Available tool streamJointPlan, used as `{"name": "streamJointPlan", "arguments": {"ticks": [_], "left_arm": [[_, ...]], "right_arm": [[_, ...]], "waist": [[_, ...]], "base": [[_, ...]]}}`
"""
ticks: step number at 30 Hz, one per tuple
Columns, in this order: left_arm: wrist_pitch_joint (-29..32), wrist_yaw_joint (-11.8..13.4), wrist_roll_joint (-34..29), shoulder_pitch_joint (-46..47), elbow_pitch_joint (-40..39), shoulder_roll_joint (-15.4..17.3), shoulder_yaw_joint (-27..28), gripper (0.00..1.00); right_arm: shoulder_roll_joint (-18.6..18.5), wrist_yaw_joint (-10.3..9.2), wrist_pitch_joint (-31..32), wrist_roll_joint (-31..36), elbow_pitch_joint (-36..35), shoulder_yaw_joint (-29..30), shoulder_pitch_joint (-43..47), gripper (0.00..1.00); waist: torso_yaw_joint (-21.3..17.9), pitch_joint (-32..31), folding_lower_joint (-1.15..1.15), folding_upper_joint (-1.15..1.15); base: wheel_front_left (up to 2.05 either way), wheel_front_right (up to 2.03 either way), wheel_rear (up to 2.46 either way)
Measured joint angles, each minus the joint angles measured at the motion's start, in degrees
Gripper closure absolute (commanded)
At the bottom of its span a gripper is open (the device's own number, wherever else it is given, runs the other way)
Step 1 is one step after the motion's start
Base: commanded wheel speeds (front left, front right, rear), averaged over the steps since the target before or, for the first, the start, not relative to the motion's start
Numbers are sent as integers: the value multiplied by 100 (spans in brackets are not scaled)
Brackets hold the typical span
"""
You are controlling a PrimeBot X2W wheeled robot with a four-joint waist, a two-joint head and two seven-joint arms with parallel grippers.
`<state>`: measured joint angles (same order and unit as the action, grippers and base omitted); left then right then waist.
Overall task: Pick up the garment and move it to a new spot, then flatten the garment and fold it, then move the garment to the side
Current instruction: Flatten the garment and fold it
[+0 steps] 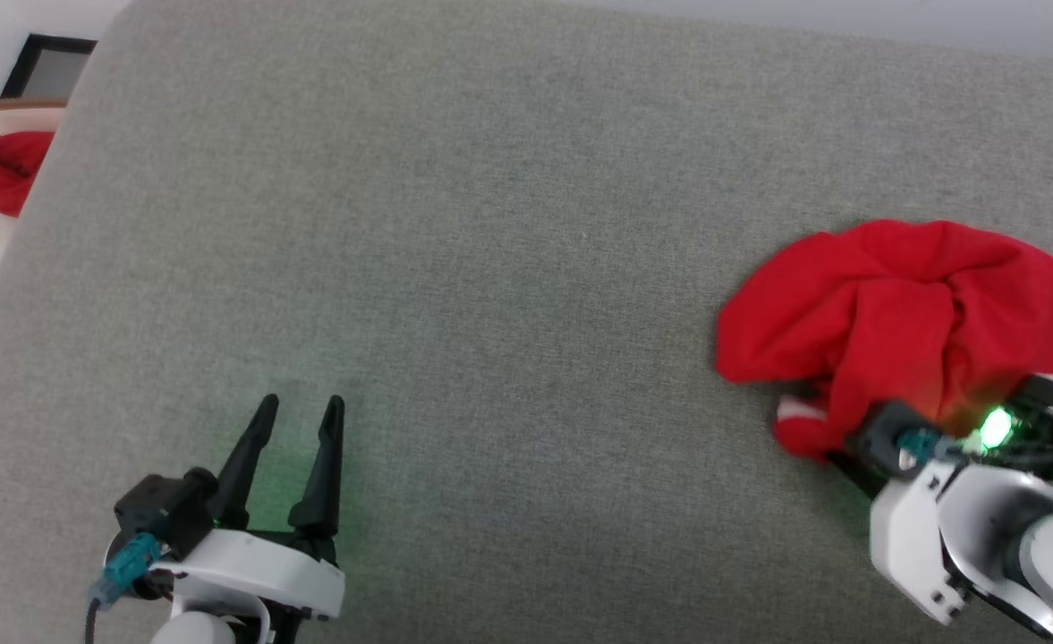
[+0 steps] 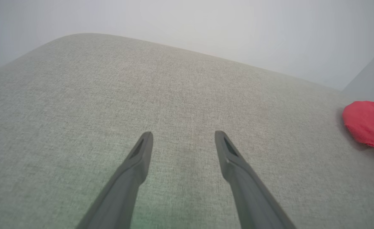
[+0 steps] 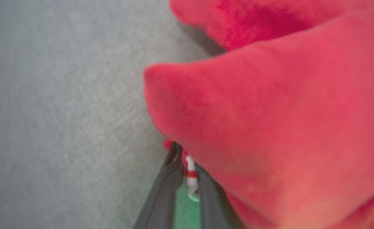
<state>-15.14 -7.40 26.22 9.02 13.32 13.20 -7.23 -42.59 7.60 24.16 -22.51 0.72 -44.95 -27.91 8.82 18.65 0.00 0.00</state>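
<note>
Because the first step is a lift-and-carry, the right gripper (image 3: pixel 184 159) pinches the striped trim (image 3: pixel 191 173) of the garment (image 1: pixel 902 313), bunched at the right of the head view on the grey cushion (image 1: pixel 454 224); an edge hold, likely so the cloth hangs open when raised. Left gripper (image 1: pixel 302 404): lower left, spread wide, empty, over bare cushion, seemingly reserved for the flattening. Upper left: separate red cloth (image 1: pixel 7 170) in a pale basket (image 1: pixel 7 107).

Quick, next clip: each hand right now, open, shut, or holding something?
Left hand: open, holding nothing, over the grey fabric surface.
Right hand: closed on the red garment, striped trim pinched between its fingers.
</note>
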Motion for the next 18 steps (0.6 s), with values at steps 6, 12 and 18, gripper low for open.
{"name": "streamJointPlan", "arguments": {"ticks": [6,12,18], "left_arm": [[0,0,12,13,26,4,-37,0],[0,0,58,40,23,82,-83,0],[0,0,101,29,-21,138,-103,0]], "right_arm": [[568,-8,-435,-386,-303,745,38,100],[1245,-8,-866,-731,-468,2000,31,100],[1998,-8,-1291,-849,-49,3912,-16,100]], "waist": [[-128,-94,0,0],[-256,-165,0,0],[-319,-172,0,0]], "base": [[0,0,0],[0,0,0],[0,0,0]]}}
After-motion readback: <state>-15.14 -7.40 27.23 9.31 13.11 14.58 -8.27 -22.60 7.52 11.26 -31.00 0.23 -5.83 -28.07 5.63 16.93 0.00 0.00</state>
